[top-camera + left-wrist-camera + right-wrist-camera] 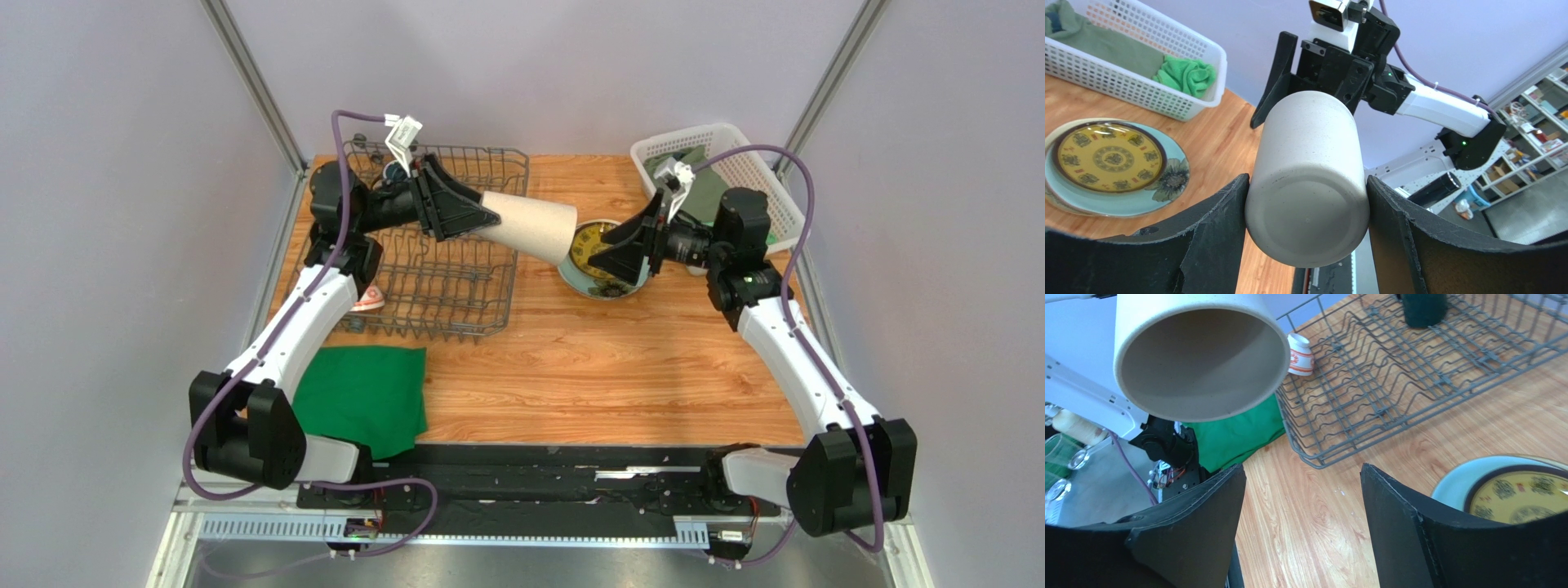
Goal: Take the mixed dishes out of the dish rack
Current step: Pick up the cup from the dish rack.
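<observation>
Beige handleless cup (530,226) clamped sideways in left fingers (1211,245), facing the right fingers (1413,539), spread empty near stacked plates (1109,156).

green cloth (362,395): flat, near-left of table (638,368) | white basket (687,135): far-right, holds cloths (1185,75)

Both arms reach forward and inward, grippers nearly facing. Left gripper (488,223) clamps a cup (537,228); right gripper (610,259) gapes, fingers apart.
</observation>
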`<state>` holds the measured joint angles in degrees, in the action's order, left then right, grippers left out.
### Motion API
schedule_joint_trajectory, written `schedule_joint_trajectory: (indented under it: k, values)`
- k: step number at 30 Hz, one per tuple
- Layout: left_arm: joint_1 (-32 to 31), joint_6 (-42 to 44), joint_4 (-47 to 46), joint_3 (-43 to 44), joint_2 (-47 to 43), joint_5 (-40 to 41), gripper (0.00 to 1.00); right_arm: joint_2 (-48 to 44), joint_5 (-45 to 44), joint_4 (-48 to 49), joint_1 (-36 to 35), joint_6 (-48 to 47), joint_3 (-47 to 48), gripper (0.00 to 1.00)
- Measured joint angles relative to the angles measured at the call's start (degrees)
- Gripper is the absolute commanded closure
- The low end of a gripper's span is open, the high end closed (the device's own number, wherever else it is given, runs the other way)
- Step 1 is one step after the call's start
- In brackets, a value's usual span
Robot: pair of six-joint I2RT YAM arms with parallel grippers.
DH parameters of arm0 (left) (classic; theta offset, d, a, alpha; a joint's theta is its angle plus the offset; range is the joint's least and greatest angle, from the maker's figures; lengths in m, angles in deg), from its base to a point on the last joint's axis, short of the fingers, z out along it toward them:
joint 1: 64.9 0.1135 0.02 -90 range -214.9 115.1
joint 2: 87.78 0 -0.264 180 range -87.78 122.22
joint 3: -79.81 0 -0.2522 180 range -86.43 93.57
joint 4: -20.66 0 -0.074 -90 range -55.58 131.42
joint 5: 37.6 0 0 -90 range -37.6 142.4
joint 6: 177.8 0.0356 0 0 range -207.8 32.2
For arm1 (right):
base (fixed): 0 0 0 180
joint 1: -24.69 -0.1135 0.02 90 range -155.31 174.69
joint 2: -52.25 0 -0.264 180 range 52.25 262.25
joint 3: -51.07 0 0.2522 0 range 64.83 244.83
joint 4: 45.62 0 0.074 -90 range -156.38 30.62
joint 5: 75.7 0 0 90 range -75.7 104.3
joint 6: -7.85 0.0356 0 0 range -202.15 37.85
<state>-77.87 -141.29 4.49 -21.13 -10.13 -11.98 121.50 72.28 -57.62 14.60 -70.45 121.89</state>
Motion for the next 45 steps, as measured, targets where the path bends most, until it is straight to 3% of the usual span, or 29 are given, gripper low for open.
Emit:
schedule_joint_trajectory:
  k: [8, 22, 28, 32, 39, 41, 44, 45]
  values:
    - [0.00, -6.54, -8.94, -2.40, 2.25, -1.77, 1.00, 5.05, 0.04, 5.53, -4.81, 1.51, 0.98, 0.29]
    - [0.00, -10.91, -14.67, -3.76, 3.74, -2.69, 1.00, 8.61, -1.14, 13.11, -7.91, 4.31, 4.96, 0.35]
    - [0.00, -14.03, -18.47, -3.76, 5.05, -2.86, 1.00, 9.99, -2.29, 15.41, -10.25, 5.18, 5.53, 0.50]
    - [0.00, -15.32, -19.76, -3.78, 5.51, -2.89, 1.00, 10.82, -2.71, 16.68, -11.72, 5.97, 6.19, 0.71]
    - [0.11, -16.24, -19.82, -4.28, 5.51, -3.61, 0.85, 11.47, -2.73, 17.46, -12.02, 6.27, 6.75, 0.98]
    - [0.13, -16.06, -19.58, -4.28, 5.51, -3.82, 0.82, 11.47, -2.71, 17.44, -12.02, 6.19, 6.75, 1.00]
    - [0.15, -15.43, -19.08, -4.28, 5.51, -4.04, 0.68, 11.43, -2.78, 17.22, -12.02, 5.68, 6.75, 1.00]
    - [0.13, -15.17, -18.86, -4.28, 5.51, -4.15, 0.57, 11.37, -2.78, 16.94, -12.02, 5.40, 6.75, 1.00]
